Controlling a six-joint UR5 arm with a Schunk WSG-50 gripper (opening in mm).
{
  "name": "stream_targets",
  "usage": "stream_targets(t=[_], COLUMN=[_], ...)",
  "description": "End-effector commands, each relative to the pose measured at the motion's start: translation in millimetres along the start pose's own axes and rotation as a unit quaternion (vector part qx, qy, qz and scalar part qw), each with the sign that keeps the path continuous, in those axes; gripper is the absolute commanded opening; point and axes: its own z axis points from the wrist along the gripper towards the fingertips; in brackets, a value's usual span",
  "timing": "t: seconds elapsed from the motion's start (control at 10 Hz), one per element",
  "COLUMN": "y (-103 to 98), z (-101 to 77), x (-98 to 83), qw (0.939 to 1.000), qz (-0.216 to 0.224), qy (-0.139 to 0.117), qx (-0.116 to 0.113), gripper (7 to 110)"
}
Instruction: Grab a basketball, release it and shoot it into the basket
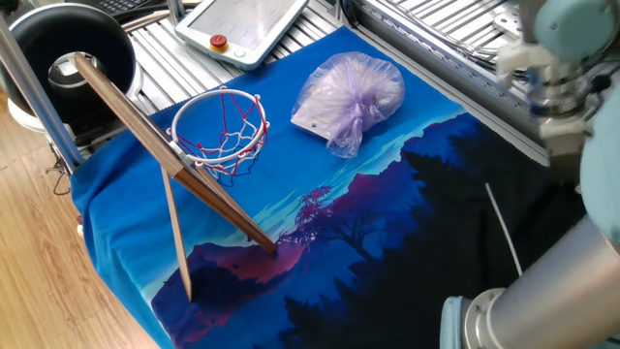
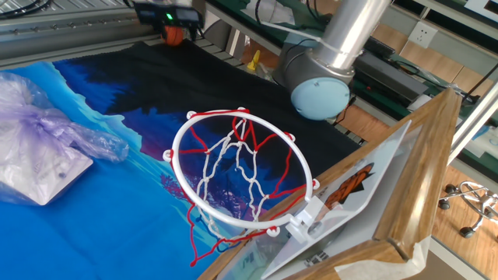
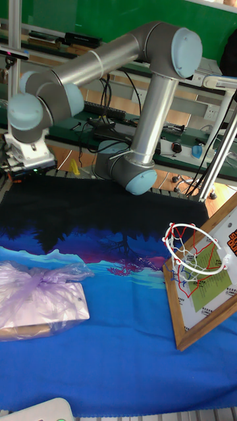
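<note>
tiny orange basketball [image 2: 173,34] sits right under the gripper [image 2: 166,19]; can't tell if it's spread or pinching. white-rimmed mini hoop [image 2: 240,172] is well away, so a sloppy grab could knock the ball off.
</note>
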Motion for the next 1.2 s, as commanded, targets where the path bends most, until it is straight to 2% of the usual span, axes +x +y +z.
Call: stream_targets(t=[0.0, 0.1, 0.2, 0.5, 0.6, 0.7, 0.9, 1.1], y=[6.5, -7.6, -12.5, -13.4, -28.7, -34.1, -46.6, -43.7], z=[27.0, 21.3, 10.7, 0.6, 0.7, 8.6, 20.4, 21.4], x=[-9.0, 5.6, 20.7, 34.4, 34.0, 32.3, 42.1, 52.0], qw=[0.9964, 0.993, 0.9904, 0.9884, 0.9854, 0.9854, 0.9819, 0.9798], qz=[0.015, 0.01, 0.008, 0.01, 0.008, -0.005, -0.014, -0.03], qy=[0.057, 0.08, 0.095, 0.115, 0.122, 0.131, 0.153, 0.172], qx=[0.061, 0.086, 0.101, 0.098, 0.118, 0.109, 0.11, 0.097], gripper=[66, 66, 66, 66, 66, 66, 66, 66])
